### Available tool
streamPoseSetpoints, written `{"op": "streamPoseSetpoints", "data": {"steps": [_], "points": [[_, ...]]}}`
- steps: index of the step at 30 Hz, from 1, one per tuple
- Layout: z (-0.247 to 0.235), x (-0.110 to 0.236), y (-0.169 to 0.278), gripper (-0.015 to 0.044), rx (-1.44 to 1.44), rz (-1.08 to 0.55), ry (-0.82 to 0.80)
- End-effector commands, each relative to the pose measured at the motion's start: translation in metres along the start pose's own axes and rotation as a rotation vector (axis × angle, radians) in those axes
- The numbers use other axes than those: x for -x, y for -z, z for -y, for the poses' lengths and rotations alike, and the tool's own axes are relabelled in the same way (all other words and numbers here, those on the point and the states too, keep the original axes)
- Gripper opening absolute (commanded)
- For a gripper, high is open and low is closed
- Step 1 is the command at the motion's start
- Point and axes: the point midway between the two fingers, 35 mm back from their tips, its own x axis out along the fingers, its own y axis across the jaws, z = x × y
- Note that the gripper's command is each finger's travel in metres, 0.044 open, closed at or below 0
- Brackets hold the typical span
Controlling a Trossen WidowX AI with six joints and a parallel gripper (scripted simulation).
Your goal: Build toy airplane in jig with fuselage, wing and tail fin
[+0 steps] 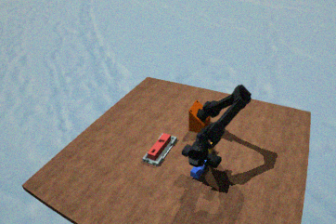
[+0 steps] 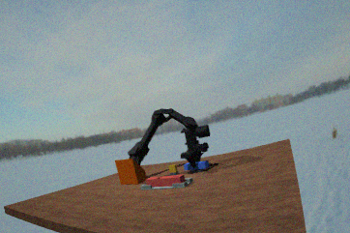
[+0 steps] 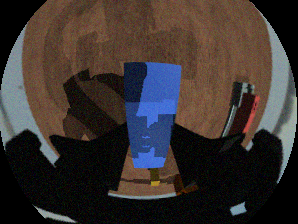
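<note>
My gripper [image 1: 200, 162] [image 2: 194, 163] [image 3: 149, 123] is low over the table and shut on the blue wing [image 1: 198, 172] [image 2: 202, 165] [image 3: 154, 110], which lies flat on the wood. The red fuselage [image 1: 159, 145] [image 2: 165, 180] [image 3: 252, 113] lies in the grey jig cradle [image 2: 187, 182] to the left of the gripper in the top view. The small yellow tail fin [image 2: 172, 168] stands on the table behind the jig in the exterior view; the arm hides it in the top view.
The orange base block [image 1: 197, 117] [image 2: 129, 171] of the arm stands behind the jig. The brown table [image 1: 93, 166] [image 2: 251, 197] ends in open edges on all sides, with snow beyond.
</note>
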Motion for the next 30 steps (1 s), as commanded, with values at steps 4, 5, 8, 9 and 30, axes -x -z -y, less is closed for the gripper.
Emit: {"op": "streamPoseSetpoints", "data": {"steps": [4, 5, 8, 9, 30], "points": [[0.000, 0.017, -0.004, 0.0000, -0.002, 0.001, 0.006], [0.001, 0.020, -0.004, 0.0000, -0.002, 0.001, 0.007], [0.001, 0.028, -0.005, 0.0000, -0.002, -0.001, 0.008], [0.001, 0.031, -0.005, 0.0000, -0.001, -0.002, 0.008], [0.002, 0.096, -0.004, 0.0000, 0.001, 0.006, 0.005]]}}
